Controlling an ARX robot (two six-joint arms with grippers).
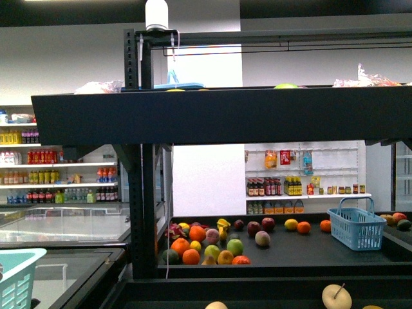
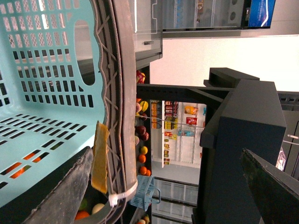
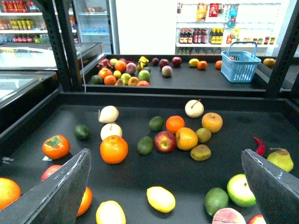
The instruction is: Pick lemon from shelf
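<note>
You are working a black metal tiered shelf (image 1: 219, 116) whose upper tray is crossing the middle of the front frame. Your right end effector (image 3: 165, 156) is hanging over the shelf's lower fruit tray with its jaws spread wide, gripping nothing. Your left end effector (image 2: 167, 150), equally wide, is facing a pale blue plastic basket (image 2: 42, 93). The bright yellow oval lemon (image 3: 161, 199) is lying on that tray between the right fingers, its long axis slanting across the gap, so the right arm is sitting nearer.
</note>
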